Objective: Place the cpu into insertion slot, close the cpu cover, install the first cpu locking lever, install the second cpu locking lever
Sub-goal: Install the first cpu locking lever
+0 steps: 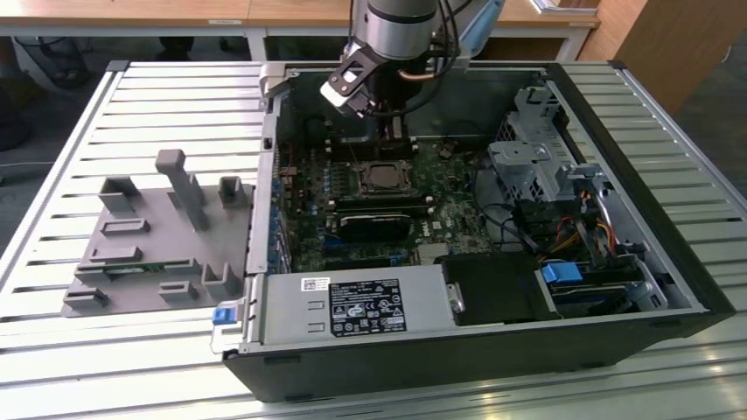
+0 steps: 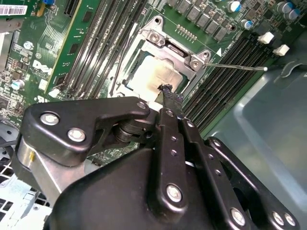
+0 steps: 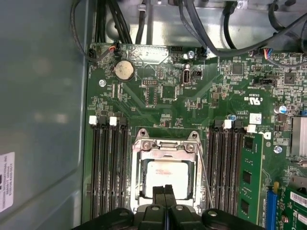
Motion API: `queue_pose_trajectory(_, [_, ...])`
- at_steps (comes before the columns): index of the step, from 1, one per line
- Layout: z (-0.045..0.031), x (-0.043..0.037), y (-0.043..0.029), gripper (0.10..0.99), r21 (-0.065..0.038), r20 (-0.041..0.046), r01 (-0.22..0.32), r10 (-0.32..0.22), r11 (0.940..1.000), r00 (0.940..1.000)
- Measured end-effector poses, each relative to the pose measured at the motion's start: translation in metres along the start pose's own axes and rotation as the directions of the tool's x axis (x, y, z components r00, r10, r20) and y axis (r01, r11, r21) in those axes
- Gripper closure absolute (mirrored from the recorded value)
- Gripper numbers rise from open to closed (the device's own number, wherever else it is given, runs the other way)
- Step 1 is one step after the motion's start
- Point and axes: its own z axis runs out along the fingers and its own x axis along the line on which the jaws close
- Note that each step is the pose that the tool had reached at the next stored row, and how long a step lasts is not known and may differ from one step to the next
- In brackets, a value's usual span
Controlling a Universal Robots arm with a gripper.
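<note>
Workshop: slatted metal bench (image 1: pixel 175 96), open computer case (image 1: pixel 467 360)

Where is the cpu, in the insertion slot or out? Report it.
In: the cpu lies flat in the insertion slot, its top showing through the cpu cover window.

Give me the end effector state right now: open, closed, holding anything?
End effector: closed, nothing visibly held, positioned at the cpu.

Label (image 1: pixel 364 308) on power supply (image 1: pixel 292 308), sticker (image 3: pixel 5 181) on case wall (image 3: pixel 43 105); print unreadable.
</note>
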Motion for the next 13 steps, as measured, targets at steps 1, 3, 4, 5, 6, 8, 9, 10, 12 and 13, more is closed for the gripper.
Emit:
queue_pose_trajectory(1, [-0.0014,0.0000,0.0000,0.969,0.000,0.0000,0.000,0.000,1.0000,1.0000])
queue_pose_trajectory(3, [-0.0056,0.0001,0.0000,0.969,0.000,-0.0001,0.000,0.000,1.0000,1.0000])
queue_pose_trajectory(4, [-0.0080,0.0001,0.0000,0.969,0.000,0.0000,0.000,0.000,1.0000,1.0000])
queue_pose_trajectory(5, [-0.0105,0.0001,0.0000,0.969,0.000,0.0000,0.000,0.000,1.0000,1.0000])
queue_pose_trajectory(6, [-0.0132,0.0001,0.0000,0.969,0.000,-0.0001,0.000,0.000,1.0000,1.0000])
queue_pose_trajectory(8, [-0.0186,0.0001,-0.0001,0.969,0.000,0.0000,0.000,0.000,1.0000,1.0000])
queue_pose_trajectory(9, [-0.0218,0.0002,-0.0001,0.969,0.000,0.0000,0.000,0.000,1.0000,1.0000])
queue_pose_trajectory(10, [-0.0247,0.0002,-0.0001,0.969,0.000,0.0000,0.000,0.000,1.0000,1.0000])
queue_pose_trajectory(12, [-0.0305,0.0002,-0.0001,0.969,0.000,-0.0001,0.000,0.000,1.0000,1.0000])
queue_pose_trajectory(13, [-0.0335,0.0002,-0.0001,0.969,0.000,0.0001,0.000,0.000,1.0000,1.0000])
